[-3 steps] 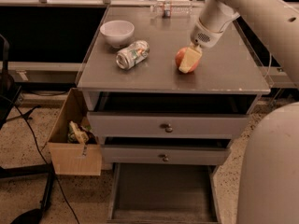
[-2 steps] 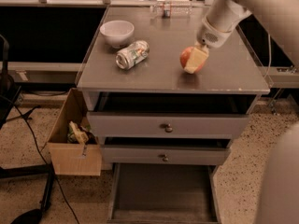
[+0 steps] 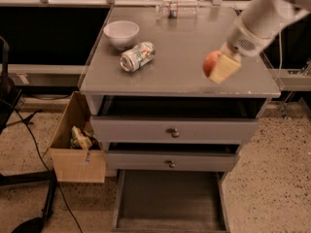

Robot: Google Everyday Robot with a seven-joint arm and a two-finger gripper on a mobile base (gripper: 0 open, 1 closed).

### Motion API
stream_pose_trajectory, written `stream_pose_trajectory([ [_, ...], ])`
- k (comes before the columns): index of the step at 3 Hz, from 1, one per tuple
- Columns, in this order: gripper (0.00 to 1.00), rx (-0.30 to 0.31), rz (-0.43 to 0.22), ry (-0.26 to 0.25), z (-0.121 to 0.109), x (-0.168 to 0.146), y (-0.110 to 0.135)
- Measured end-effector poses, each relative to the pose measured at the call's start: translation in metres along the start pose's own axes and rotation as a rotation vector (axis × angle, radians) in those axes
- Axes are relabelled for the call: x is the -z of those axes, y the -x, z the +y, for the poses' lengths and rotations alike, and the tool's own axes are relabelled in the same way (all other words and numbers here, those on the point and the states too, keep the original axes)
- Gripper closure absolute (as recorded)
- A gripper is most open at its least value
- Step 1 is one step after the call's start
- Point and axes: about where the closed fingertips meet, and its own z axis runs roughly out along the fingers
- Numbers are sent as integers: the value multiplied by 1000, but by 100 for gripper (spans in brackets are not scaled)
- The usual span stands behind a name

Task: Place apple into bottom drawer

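Grey counter, flat top, standing over three drawers.

- Gripper: near the front right corner of the counter, arm entering from the upper right; pale fingers pinching the apple.
- Apple: red-orange, held in the gripper over the counter close to the front edge; it is clear of the surface.
- Bottom drawer: pulled out below the front edge, dark floor bare.
- Two upper drawers: round knobs, each slightly ajar.
- White bowl: near the back left corner.
- Crushed can: on its side, just in front of the bowl.
- Cardboard box: on the floor, left of the drawers.
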Motion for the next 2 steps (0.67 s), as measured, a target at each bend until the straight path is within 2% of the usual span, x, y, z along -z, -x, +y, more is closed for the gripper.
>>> stream_pose_trajectory([
  [1, 100, -27, 7, 16, 47, 14, -33],
  [2, 100, -27, 7, 16, 47, 14, -33],
])
